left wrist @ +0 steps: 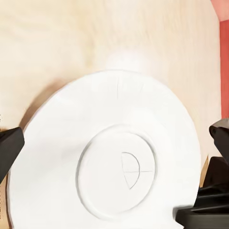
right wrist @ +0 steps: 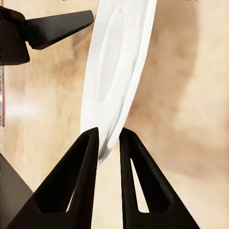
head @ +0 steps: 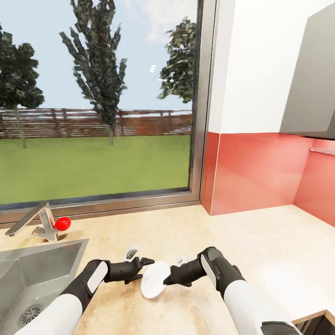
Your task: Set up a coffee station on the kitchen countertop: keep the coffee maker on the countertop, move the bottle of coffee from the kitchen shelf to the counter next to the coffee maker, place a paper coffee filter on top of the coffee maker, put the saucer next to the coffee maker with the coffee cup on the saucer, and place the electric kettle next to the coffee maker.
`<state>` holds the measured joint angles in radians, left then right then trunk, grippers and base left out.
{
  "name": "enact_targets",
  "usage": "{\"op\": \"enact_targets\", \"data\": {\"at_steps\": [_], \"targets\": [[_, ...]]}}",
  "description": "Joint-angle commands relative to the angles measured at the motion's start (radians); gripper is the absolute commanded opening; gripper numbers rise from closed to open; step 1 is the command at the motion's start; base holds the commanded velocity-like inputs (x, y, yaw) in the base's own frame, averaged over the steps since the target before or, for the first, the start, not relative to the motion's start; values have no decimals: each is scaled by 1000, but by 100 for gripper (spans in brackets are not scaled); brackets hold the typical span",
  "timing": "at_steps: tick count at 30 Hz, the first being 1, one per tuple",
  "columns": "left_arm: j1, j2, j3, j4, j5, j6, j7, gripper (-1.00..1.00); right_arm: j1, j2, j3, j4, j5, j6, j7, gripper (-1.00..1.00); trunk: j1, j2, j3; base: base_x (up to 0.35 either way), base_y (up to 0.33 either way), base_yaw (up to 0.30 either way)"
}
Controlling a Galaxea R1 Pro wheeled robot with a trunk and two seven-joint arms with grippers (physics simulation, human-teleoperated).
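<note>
Both arms reach forward low over the tabletop [head: 242, 242], forearms angled in toward each other so the two claws nearly meet in the middle. The right claw [right wrist: 109, 140] is pinched on the rim of the saucer [head: 155, 279], one finger on each face of the plate, holding it tilted up on edge rather than flat. You can see that grip really clearly from the right wrist cam, the two black fingers [right wrist: 78, 181] squeezing the thin white edge.

The left claw [head: 142, 267] sits just beside the saucer on the other side, tips pointing at it. From the left wrist cam the plate's face takes up most of the shot with one dark fingertip [left wrist: 9, 148] out at the left edge, so the jaws look spread wide and not gripping anything.

Surface is light wood. A steel sink [head: 70, 253] is inset off to the robot's left, with a faucet [head: 35, 218] and a small red round thing [head: 62, 224] right by it. Behind is a big window [head: 95, 102] looking onto grass and trees, and a red backsplash [head: 256, 172] runs round the corner on the right.
</note>
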<state>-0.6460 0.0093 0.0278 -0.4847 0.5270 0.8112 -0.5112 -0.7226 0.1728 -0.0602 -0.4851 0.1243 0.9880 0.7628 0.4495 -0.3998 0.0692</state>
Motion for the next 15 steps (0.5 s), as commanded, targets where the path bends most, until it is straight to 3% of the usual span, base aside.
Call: {"op": "enact_targets", "data": {"at_steps": [1,6,10,15], "targets": [[0,0,1,-3,-5,5,-1,100,0,2,-7,-1,-8,11,6,-100,1,0,-1,0,0,0],[-6,22,5,-15,-8,10,1,100,0,2,-9,-4,-8,11,6,-100,1,0,-1,0,0,0],[-18,68,6,-23,-10,10,2,100,0,2,-10,-10,-7,11,6,-100,1,0,-1,0,0,0],[-40,108,5,-130,-16,14,6,100,0,2,-13,-27,-6,12,6,-100,1,0,-1,0,0,0]]}}
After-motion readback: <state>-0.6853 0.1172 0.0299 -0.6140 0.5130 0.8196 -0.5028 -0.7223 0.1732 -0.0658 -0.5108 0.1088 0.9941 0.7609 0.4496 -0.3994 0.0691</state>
